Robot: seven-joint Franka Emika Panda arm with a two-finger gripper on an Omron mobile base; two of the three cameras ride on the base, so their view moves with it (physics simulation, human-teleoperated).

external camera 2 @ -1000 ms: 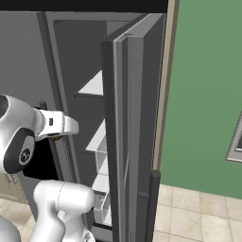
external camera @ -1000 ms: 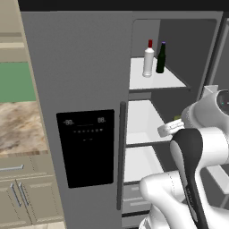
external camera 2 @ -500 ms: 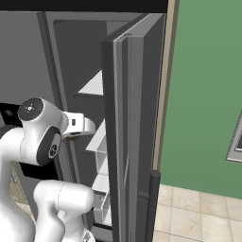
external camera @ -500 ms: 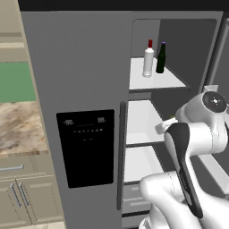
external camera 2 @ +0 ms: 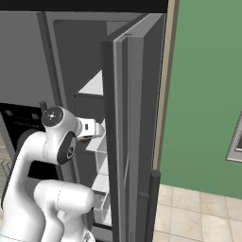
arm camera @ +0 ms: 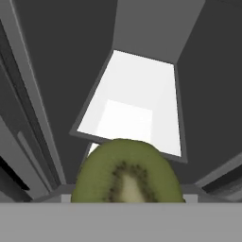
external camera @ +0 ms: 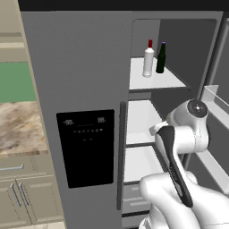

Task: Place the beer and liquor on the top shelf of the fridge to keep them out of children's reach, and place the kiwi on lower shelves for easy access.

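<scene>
A: Where did the bottles stand at this frame?

B: Both were on the white flat top shelf of the tall grey metal-look fridge, whose right door stood open. The pale whitish bottle of liquor with the red cap was just left of the slim dark beer bottle with the purple cap, close together; touching or not could not be told.

A: And the kiwi?

B: The hand view showed a cut green kiwi with a pale core and dark seeds at the bottom edge, directly before the camera. Beyond it lay one of the white lower shelves inside the dark fridge cavity.

A: State of the gripper?

B: Could not tell. The fingertips were hidden behind the kiwi in the hand view, and in the base views the white arm covered the hand. The wrist reached into the fridge at the level of the middle shelf.
</scene>
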